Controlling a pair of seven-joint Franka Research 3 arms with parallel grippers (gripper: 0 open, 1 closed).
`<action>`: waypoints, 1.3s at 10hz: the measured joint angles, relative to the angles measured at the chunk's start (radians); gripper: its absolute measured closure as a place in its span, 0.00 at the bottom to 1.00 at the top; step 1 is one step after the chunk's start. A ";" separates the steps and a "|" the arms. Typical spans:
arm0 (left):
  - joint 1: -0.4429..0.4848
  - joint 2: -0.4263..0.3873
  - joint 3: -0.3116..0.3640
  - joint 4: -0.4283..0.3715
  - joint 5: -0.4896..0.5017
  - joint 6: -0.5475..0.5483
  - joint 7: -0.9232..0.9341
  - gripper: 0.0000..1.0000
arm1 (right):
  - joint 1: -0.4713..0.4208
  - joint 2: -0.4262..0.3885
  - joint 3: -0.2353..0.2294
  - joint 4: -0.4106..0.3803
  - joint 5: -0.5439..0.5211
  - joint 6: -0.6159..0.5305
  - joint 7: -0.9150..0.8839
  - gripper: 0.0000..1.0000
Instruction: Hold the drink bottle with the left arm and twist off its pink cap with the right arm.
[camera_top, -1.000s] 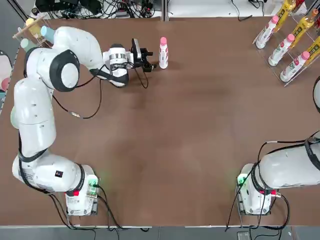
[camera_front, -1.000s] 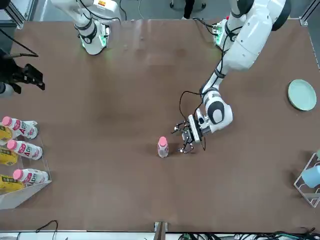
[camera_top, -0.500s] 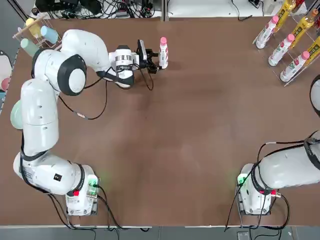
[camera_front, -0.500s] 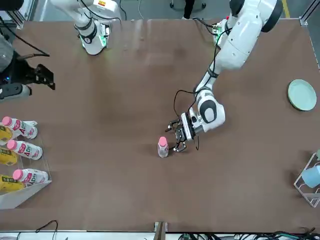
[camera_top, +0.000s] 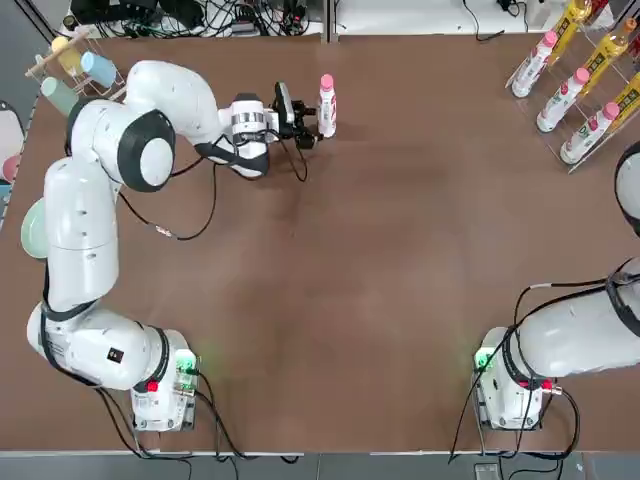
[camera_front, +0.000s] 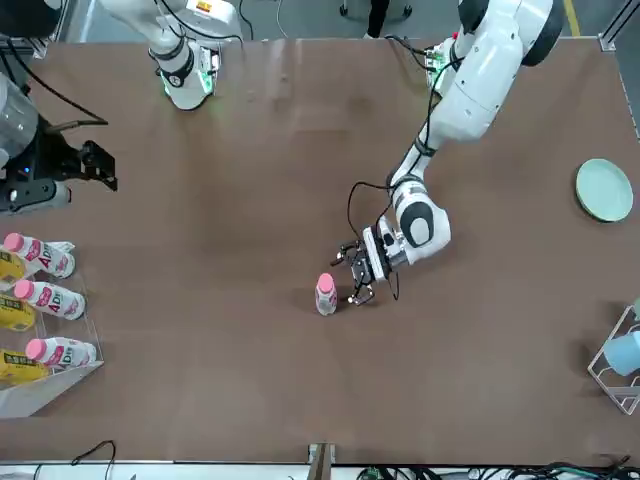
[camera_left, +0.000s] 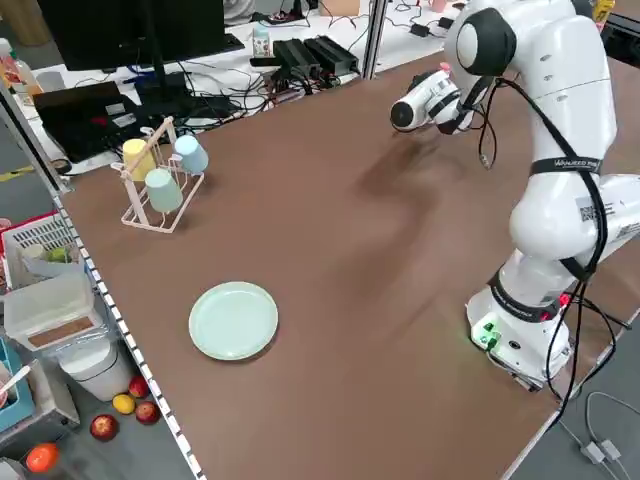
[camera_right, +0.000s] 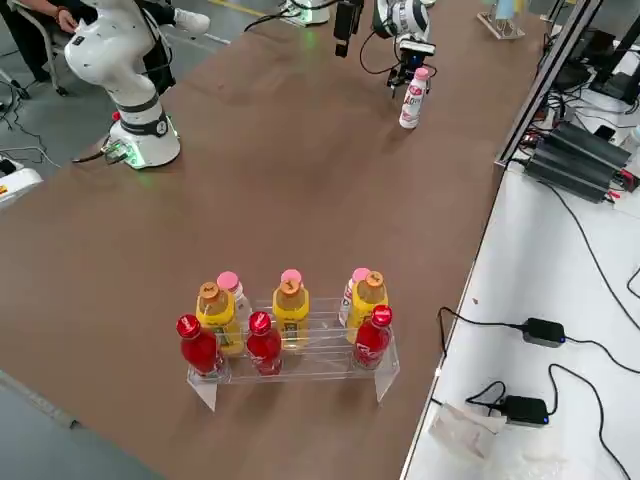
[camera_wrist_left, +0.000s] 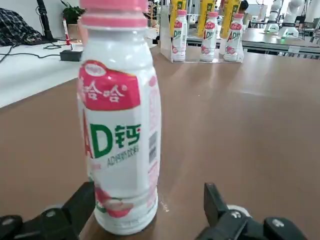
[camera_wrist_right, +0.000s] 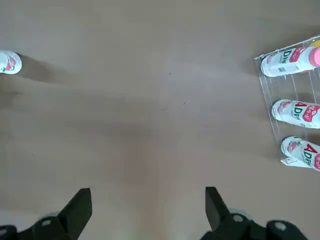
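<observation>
The left gripper (camera_wrist_left: 145, 212) is spread wide just short of the bottle; the left wrist view shows neither finger (camera_wrist_left: 75, 210) touching the bottle (camera_wrist_left: 120, 125). The bottle stands upright at the table's far edge, pink cap (camera_top: 326, 81) on. The right gripper (camera_wrist_right: 145, 210), wide open, hangs high near a rack (camera_right: 300, 350) of nine bottles.

The brown worktop (camera_top: 380, 250) is bare across its wide middle, leaving open passage between the two arms. The drink bottle (camera_top: 326, 106) stands upright near the far edge, with the left hand (camera_top: 308, 124) spread open just beside it on one side; its other sides and its pink cap (camera_top: 326, 80) are unobstructed. A rack of bottles (camera_top: 580, 80) fills the far right corner.
</observation>
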 joint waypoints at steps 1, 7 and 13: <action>-0.004 0.005 0.000 0.001 -0.004 0.000 0.001 0.04 | 0.000 0.008 0.000 0.000 0.000 0.013 0.000 0.00; -0.053 0.020 0.040 0.003 -0.055 0.000 0.002 0.04 | 0.002 0.032 0.000 0.000 0.001 0.069 0.000 0.00; -0.072 0.020 0.078 0.035 -0.070 -0.004 0.002 0.04 | 0.002 0.036 0.000 0.000 0.001 0.071 0.000 0.00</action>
